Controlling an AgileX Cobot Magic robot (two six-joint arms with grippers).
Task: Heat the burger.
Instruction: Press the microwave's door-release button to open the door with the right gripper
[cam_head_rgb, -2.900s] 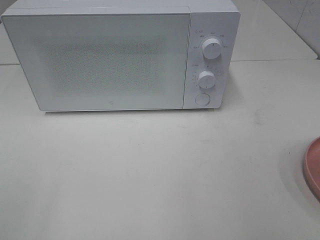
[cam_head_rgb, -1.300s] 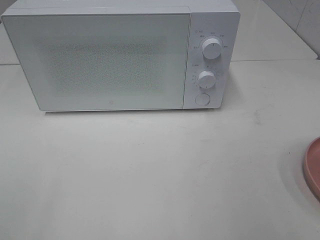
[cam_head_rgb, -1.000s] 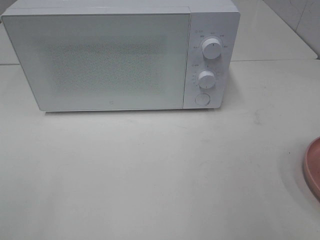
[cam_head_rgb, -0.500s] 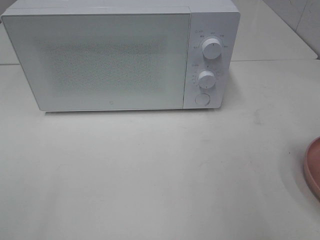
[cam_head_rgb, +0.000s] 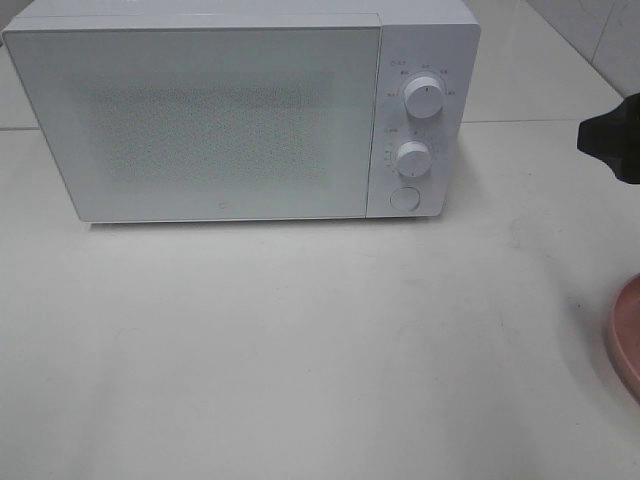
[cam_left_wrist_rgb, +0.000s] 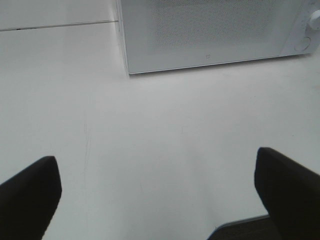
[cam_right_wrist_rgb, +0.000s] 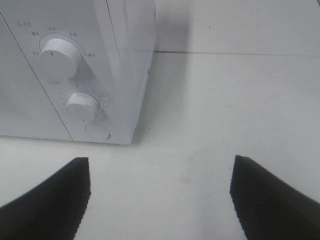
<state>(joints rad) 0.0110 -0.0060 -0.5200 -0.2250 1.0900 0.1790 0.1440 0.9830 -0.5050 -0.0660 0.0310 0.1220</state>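
Burger not found in any view: none on the bare table (cam_head_rgb: 300, 350), none made out through the speckled door (cam_head_rgb: 200, 120) of the white microwave (cam_head_rgb: 240, 110), and only the rim of a pink plate (cam_head_rgb: 622, 340) seen at the right edge, so could not tell where it lay. Found the door closed flush. Judged the step in hand as getting that door open, most likely by the round button (cam_head_rgb: 404, 198) below the two knobs on the right-hand panel. Saw the right gripper (cam_right_wrist_rgb: 160, 200) spread wide with nothing between its fingers, hovering near and to the right of that panel, apart from it; caught a dark part of that arm (cam_head_rgb: 612, 137) at the right edge of the high view. Saw the left gripper (cam_left_wrist_rgb: 157, 197) likewise spread and empty, over bare table on the near side of the microwave's left front corner. Best done, probably, by setting one fingertip of the right gripper squarely on the button, pushing straight toward the far side instead of at a slant, and staying clear of the lower knob (cam_head_rgb: 412, 157) just above, to avoid nudging a setting. Seemed wise also to leave the near side free for the door's swing and to keep the left gripper out of that arc.
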